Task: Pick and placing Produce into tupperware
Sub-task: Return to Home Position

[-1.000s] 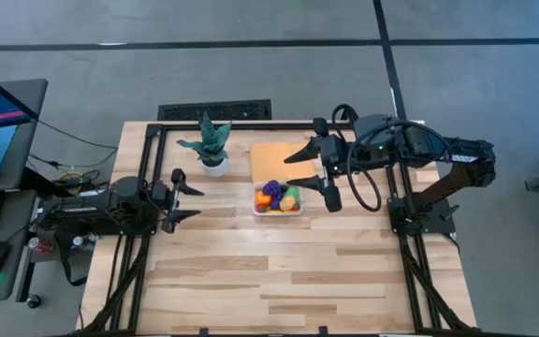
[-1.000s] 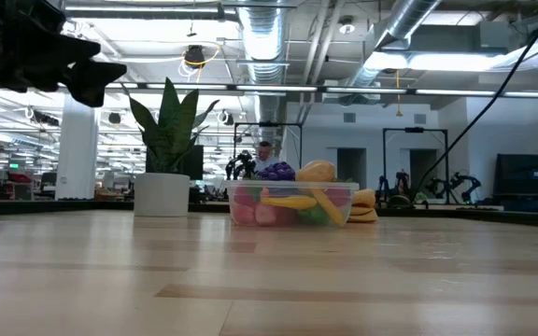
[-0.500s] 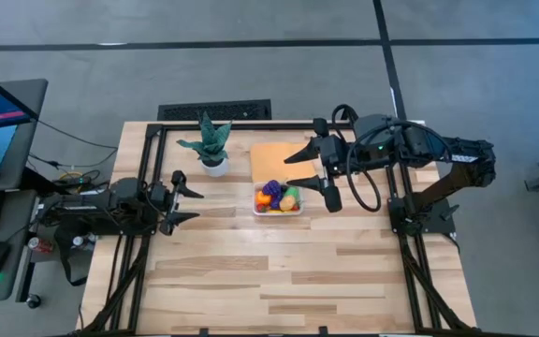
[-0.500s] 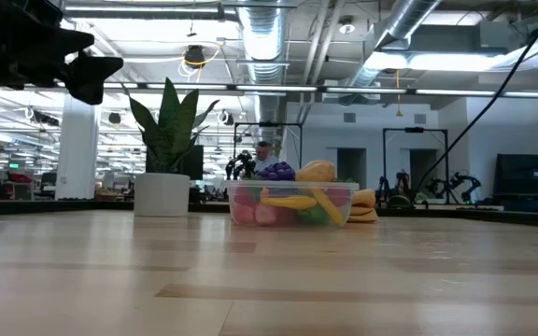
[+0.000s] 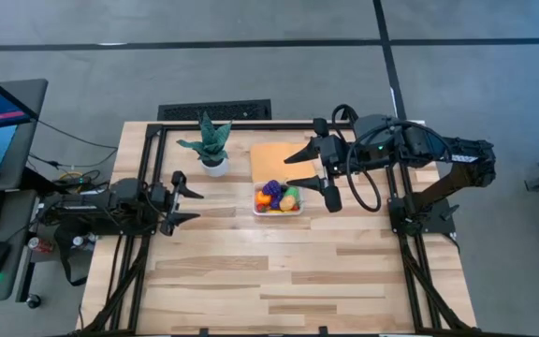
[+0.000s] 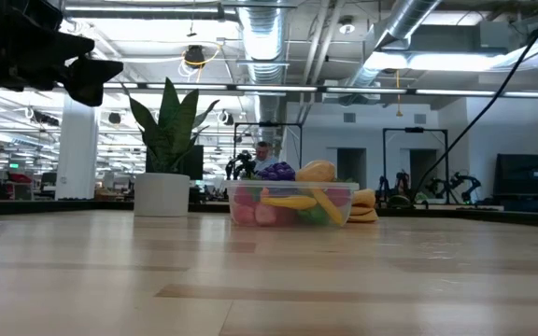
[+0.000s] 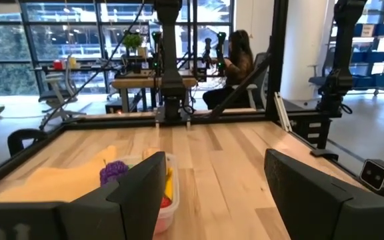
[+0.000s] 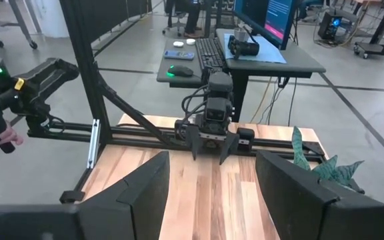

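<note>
The clear tupperware sits mid-table on its flat base, filled with toy produce: purple grapes, an orange piece, yellow, red and green ones. In the left wrist view the tupperware shows off to one side. My left gripper hovers open near the table's left edge, above the wood. My right gripper is open, raised above the tupperware's right side and the orange cloth. Neither holds anything.
A green potted plant in a white pot stands left of the orange cloth. The orange cloth lies flat behind the tupperware. Bare wood spreads across the near half of the table. A person sits in the room beyond.
My left gripper has drawn back slightly toward the table's left edge. Nothing else has moved.
</note>
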`<move>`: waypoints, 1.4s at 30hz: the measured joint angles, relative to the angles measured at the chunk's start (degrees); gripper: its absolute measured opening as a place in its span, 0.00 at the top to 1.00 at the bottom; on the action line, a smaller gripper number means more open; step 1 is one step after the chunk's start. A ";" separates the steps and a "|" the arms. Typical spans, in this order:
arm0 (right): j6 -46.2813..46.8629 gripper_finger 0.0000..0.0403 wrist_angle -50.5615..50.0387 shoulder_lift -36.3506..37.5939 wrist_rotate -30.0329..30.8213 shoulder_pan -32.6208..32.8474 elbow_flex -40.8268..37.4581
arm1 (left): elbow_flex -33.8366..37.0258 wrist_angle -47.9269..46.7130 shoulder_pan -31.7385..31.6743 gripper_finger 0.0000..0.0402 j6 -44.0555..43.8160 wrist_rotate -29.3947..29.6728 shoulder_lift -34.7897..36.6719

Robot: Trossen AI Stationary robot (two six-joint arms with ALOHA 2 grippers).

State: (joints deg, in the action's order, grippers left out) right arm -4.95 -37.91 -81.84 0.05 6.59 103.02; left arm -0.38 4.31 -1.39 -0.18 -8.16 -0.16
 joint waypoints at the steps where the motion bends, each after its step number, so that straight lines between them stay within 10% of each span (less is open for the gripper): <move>1: 0.00 0.47 0.02 0.00 0.00 0.00 0.00 | 0.02 -0.34 0.00 0.39 -0.06 0.00 0.00; 27: 1.50 0.47 2.02 3.35 6.15 -1.91 -1.56 | 0.01 -1.38 0.00 0.39 -7.09 2.25 -0.09; 42: 4.16 0.47 28.30 20.16 6.01 -2.30 -34.02 | 0.01 -1.48 0.02 0.39 -7.68 2.84 -0.10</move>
State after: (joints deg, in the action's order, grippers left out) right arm -0.79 -9.61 -61.68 6.07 4.29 69.00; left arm -0.37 2.83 -1.37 -7.86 -5.32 -0.26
